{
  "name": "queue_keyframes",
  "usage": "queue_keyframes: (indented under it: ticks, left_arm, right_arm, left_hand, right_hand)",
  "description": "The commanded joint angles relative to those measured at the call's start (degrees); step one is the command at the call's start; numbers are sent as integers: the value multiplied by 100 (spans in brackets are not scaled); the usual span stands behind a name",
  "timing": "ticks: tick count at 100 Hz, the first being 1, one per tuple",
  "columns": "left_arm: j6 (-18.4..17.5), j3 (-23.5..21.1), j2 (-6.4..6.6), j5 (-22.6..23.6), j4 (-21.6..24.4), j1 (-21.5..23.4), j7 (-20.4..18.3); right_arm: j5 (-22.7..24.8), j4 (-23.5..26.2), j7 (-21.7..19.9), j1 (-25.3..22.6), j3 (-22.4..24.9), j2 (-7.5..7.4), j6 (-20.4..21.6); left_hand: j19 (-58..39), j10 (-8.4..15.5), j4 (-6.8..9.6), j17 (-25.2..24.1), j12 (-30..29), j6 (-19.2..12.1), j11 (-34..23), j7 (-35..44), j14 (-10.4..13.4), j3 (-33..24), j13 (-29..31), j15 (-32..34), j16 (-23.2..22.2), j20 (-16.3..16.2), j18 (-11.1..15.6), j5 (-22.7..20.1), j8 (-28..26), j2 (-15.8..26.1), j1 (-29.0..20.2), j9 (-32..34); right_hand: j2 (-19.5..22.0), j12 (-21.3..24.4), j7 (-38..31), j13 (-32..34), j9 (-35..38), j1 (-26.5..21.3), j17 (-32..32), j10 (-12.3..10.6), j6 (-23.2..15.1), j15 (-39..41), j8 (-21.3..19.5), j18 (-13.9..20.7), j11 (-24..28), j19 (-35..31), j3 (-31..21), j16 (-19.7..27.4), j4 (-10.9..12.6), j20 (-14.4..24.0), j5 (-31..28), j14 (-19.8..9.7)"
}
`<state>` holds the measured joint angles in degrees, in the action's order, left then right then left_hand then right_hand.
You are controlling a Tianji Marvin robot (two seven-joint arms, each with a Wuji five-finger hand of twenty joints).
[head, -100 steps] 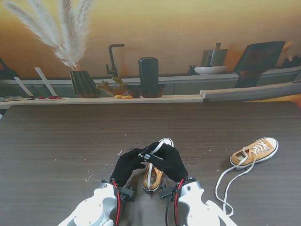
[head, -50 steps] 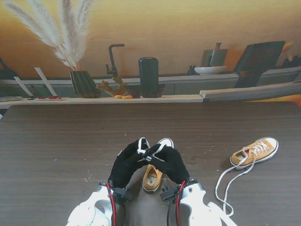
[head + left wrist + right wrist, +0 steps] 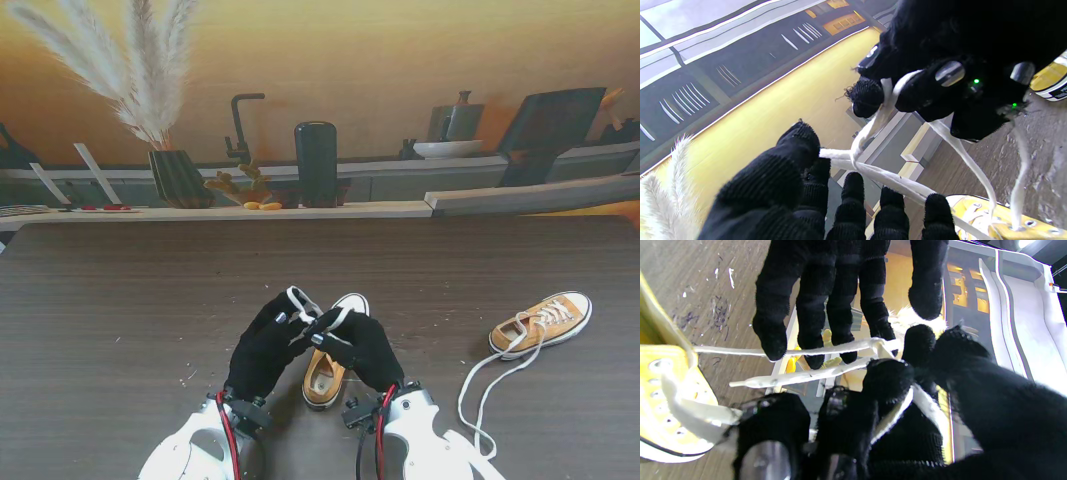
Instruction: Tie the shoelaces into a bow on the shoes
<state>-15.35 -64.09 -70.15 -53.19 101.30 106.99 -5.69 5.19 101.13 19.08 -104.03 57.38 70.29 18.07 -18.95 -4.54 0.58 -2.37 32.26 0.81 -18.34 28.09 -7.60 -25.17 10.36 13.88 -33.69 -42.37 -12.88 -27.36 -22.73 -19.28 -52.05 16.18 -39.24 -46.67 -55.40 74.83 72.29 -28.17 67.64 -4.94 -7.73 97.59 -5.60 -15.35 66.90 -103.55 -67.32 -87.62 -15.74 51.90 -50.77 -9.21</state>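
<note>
— White lace [image 3: 298, 296]: who holds it?
— The right hand pinches it; the left hand [image 3: 263, 345] is open, a strand across its fingers.
— The shoe [image 3: 325, 372]?
— On the desk [image 3: 120, 300], between and under both hands.

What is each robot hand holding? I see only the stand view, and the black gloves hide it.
Observer: Left wrist view: the right robot hand pinches a white shoelace between two fingertips.
Operator: And the left one?
Observer: The left robot hand is open, with another strand lying across its fingers.
Operator: Do the strands cross?
Observer: Yes, they cross in the air between the hands, over the yellow sneaker.
</note>
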Motion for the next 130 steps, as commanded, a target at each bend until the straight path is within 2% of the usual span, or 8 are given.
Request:
queue_keyframes:
  ticks: [1,16,47,62,71,98,122,130]
  left_arm:
    - [7,40,-38,126,131,16,82]
    - [-126,126,-79,192,182,-1,431]
    - [-459,262,-121,256,124,-85,641]
    - [-543,320,-150,237,115,-125,759]
    - [-489,336,-166,262,161,-122,905]
    - [-136,329,-206,708,311,-81,1489]
    - [-27,294,-261,813,390,-44,1871]
    - [-11,278,-273,759,402,-33,1922]
  right_arm:
    - [5,-11,-85,-22,2,-24,-9]
    - [4,-16,-103,-27,14,-30,-5]
    - [-2,-15,-130,-26,32,-37,-12]
    - [-5,-22,-141,-27,34,-40,-18]
    - [-5,-23,-148,-31,39,-43,-15]
    - [-26,-42,-152,-29,36,-40,-1]
    - [-186,-112,-130,-22,0,-13,41]
    - [-420,-121,-185,-28,-5,-5,85]
  left_hand:
    - [337,169,-223,70,-70,-835,35,384,202,376,-165,-54,140,-250,403,-299,-374,-254,-38,-31]
    - [773,221,-199,-282,-187,-1173,188,928,428,1295,-660,-391,293,-303,652,-503,-540,-132,-601,-359]
    - [1889,564,-145,8,-1569,-772,975,747,917,1861,-762,-1223,1527,2630,862,-957,152,207,-731,-165]
    - [1956,124,-147,54,-1936,-949,1046,2060,1043,1922,-693,-1191,1720,3484,1119,-577,-525,231,-709,224]
    - [1815,0,-167,52,-1981,-994,905,3162,952,1885,-417,-1010,1615,3308,1136,-369,-436,227,-774,689]
    - [889,-143,-143,502,-1231,-562,-55,3858,101,1977,1454,126,921,1466,510,-135,-386,184,-1018,2999]
    - [323,-23,-161,1474,1030,-498,-905,3980,92,1583,2500,1887,57,741,288,-234,-394,-129,-1055,4203]
    - [17,-2,-201,1637,1429,-504,-1116,3984,128,1307,2665,2268,-89,492,274,-308,-381,-292,-990,4417]
  right_hand:
    - [12,-97,-48,33,489,-176,116,596,-215,194,140,94,156,-1643,79,-234,-161,22,-22,-948]
    - [18,-97,-46,33,486,-171,116,593,-237,194,145,94,151,-1643,84,-234,-163,22,-27,-948]
    - [21,-102,-46,33,493,-166,116,588,-228,194,148,94,153,-1643,83,-234,-162,22,-25,-948]
    - [18,-103,-46,33,500,-170,116,595,-206,194,151,94,155,-1643,82,-234,-162,22,-27,-948]
    - [21,-104,-48,33,507,-173,116,603,-197,194,151,94,156,-1643,82,-234,-162,22,-33,-948]
    - [21,-105,-42,33,523,-177,115,609,-128,195,158,91,159,-1643,79,-234,-161,21,-21,-943]
    - [29,-92,-42,23,471,-106,108,623,-225,181,162,86,116,-1643,93,-234,-172,8,-33,-910]
    - [64,-22,-35,-18,232,22,36,706,-343,-152,144,-69,-69,-1479,92,-234,-188,-461,-25,-403]
